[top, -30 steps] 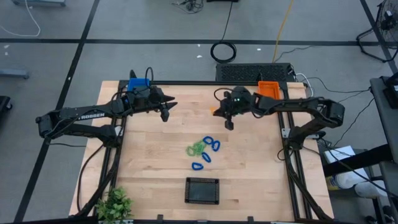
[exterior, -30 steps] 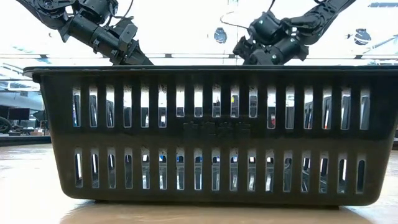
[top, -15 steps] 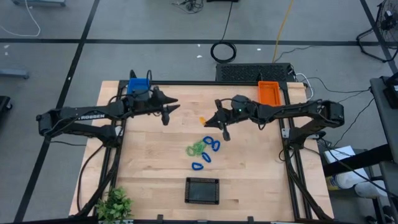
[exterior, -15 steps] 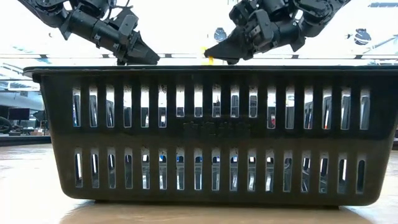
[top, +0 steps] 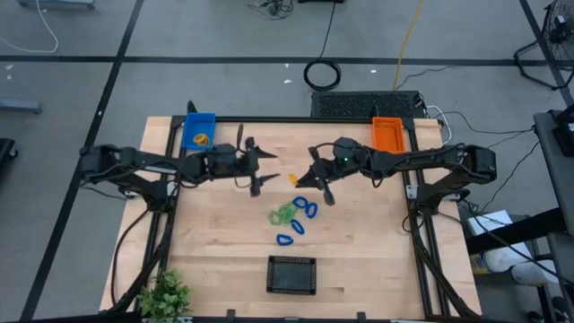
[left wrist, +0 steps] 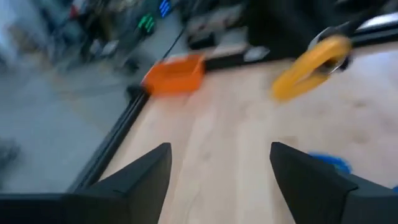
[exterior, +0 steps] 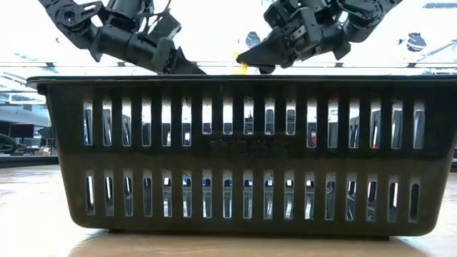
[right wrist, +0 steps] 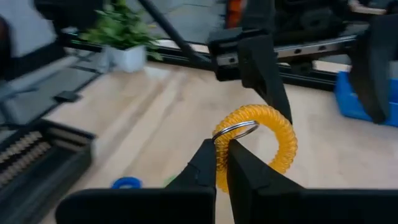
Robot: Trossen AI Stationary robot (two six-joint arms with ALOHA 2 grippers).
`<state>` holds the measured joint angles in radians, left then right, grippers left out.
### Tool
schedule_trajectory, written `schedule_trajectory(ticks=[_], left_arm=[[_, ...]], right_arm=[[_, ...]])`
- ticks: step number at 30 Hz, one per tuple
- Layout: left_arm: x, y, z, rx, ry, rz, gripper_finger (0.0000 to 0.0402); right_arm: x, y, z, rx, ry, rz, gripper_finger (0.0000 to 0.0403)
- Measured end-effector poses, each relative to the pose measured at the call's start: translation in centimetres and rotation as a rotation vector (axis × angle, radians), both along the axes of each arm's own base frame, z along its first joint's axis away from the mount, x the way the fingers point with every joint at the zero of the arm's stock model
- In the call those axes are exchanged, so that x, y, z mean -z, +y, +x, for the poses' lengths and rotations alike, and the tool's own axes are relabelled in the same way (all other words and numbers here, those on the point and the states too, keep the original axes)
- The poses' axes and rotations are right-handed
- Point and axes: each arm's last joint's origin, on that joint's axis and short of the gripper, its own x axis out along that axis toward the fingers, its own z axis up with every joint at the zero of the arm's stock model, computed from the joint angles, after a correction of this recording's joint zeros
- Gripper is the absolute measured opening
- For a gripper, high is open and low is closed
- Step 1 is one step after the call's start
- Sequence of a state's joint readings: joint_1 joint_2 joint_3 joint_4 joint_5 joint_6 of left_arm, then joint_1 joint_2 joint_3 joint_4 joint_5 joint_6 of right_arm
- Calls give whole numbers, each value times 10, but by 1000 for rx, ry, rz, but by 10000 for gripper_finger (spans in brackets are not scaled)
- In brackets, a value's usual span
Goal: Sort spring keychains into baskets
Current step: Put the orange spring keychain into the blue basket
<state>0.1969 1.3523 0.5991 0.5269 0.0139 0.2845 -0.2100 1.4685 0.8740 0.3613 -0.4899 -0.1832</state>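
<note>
the right gripper is pinched shut on an orange-yellow spring keychain at its metal ring, above the middle of the table, the coil hanging loose toward the left gripper, whose fingers are spread wide just beside it, touching nothing.
</note>
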Motion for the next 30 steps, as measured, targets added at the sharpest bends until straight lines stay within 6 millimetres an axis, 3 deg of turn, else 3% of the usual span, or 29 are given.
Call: schedule_trajectory(ticks=[6,11,19,25,30], left_arm=[[-9,-14,6,190,-119,24,279],[-14,-18,7,218,-174,-45,266],[-13,-21,22,225,-145,-114,263],[-10,-26,41,263,-106,-41,257],[-6,-26,45,273,-83,-2,248]], right_arm=[[7,2,-3,-41,-9,-1,3],[7,2,-4,-40,-32,-6,3],[3,2,-3,-36,-70,0,4],[2,2,-3,-33,-73,14,4],[3,2,-3,-33,-65,16,4]])
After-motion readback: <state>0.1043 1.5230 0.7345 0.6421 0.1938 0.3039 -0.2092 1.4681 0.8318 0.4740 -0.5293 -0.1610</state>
